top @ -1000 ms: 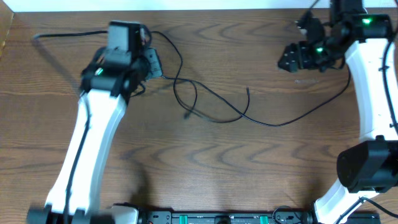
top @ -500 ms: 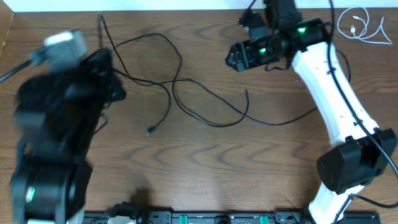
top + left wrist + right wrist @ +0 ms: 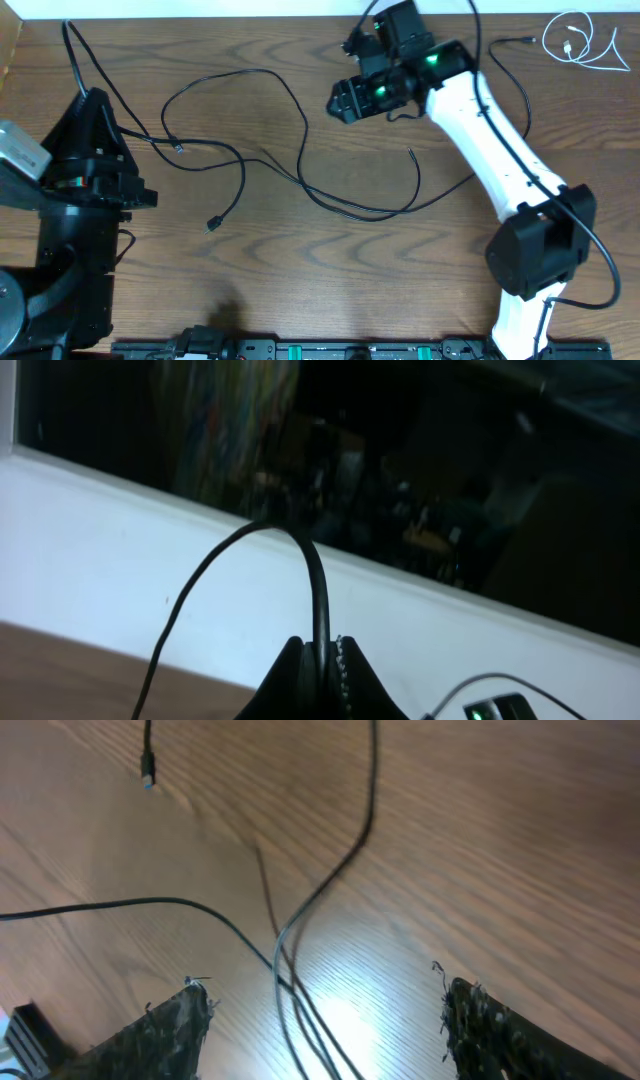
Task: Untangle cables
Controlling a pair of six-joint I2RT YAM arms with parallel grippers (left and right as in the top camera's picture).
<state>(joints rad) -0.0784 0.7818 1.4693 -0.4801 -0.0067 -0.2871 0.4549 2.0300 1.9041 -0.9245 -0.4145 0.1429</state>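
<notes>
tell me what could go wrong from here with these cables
1. The left gripper is shut on one black cable. Pulling further may tighten the crossed loops on the table instead of freeing them.
2. The right gripper hangs open over several strands that cross between its fingers. Closing there might catch more than one.
</notes>
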